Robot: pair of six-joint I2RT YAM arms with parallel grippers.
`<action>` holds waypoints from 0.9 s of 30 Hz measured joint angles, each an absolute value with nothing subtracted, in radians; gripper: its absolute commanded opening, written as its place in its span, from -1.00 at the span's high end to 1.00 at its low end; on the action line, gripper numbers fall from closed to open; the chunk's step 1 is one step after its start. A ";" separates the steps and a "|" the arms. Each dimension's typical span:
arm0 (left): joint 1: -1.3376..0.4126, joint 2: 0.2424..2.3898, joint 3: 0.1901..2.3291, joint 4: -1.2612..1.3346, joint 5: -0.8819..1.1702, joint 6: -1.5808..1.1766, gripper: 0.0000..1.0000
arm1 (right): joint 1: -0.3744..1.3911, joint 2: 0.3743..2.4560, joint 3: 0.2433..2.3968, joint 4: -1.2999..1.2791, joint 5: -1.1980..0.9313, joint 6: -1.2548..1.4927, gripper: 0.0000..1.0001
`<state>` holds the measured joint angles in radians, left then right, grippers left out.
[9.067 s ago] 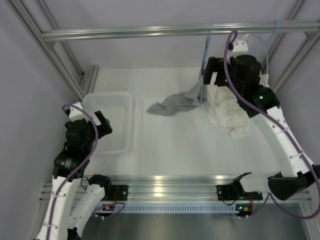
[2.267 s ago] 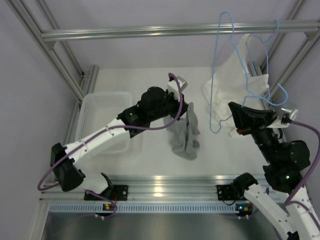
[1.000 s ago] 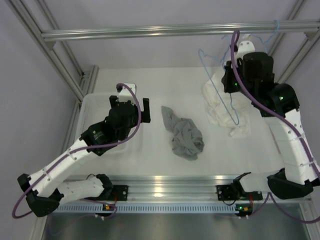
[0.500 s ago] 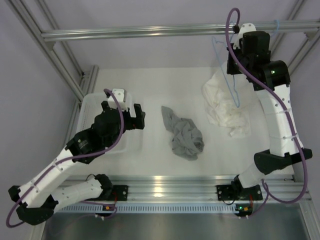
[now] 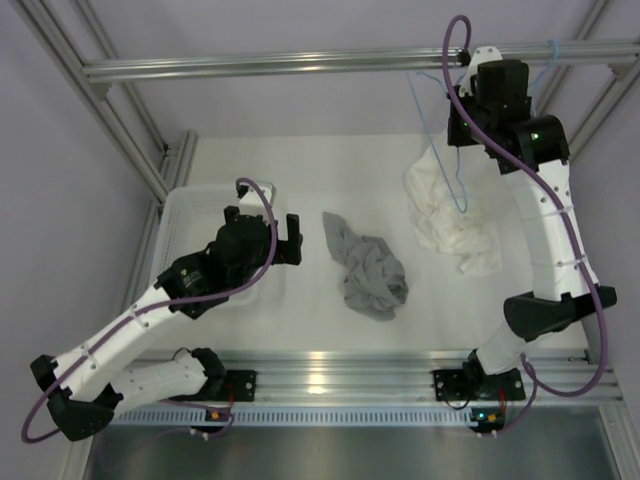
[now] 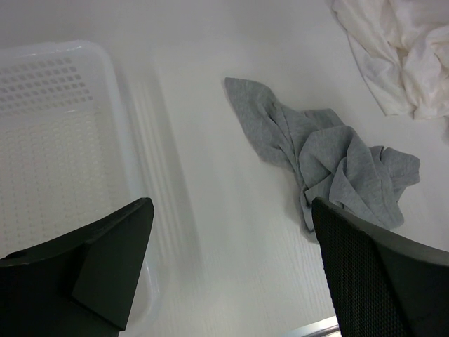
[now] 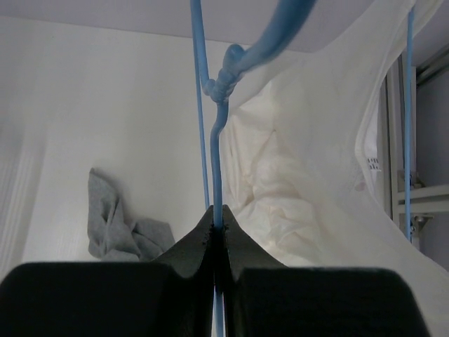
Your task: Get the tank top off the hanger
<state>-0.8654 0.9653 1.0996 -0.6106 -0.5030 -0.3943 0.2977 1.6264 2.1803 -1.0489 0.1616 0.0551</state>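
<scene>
arms: 2 in total, left arm and right arm
grippers: 2, one per arm, left gripper and right gripper
fingers: 4 altogether, 2 per gripper, all black
garments: 2 pcs. 1 grey tank top, lying near the left gripper, at its right side; 1 white garment, below the right gripper
hangers: 2 pcs, both thin blue wire. 1 hanger pinched between the right gripper's tips; 1 second hanger w/ the white garment, to the right of the same gripper
baskets: 1 pc, white plastic basket, at the left side of the left gripper
cables: 2, purple, 1 on ea. arm
</scene>
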 measured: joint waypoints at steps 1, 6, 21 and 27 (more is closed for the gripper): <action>-0.865 0.965 1.096 -0.609 -0.500 -0.395 -0.98 | 0.298 1.626 2.181 -1.049 0.162 0.055 1.00; -0.865 0.965 1.085 -0.608 -0.492 -0.395 -0.98 | 0.298 1.633 2.205 -1.052 0.163 0.054 1.00; -0.865 0.987 1.067 -0.600 -0.489 -0.394 -0.98 | 0.298 1.530 2.206 -0.999 0.171 0.053 1.00; -0.865 0.994 1.055 -0.594 -0.487 -0.393 -0.98 | 0.298 1.520 2.202 -0.907 0.175 0.052 1.00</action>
<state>-0.8654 0.9939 1.0546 -0.5941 -0.4873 -0.3935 0.2977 1.5200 2.2017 -0.9070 0.1753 0.0521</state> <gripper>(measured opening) 0.990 0.006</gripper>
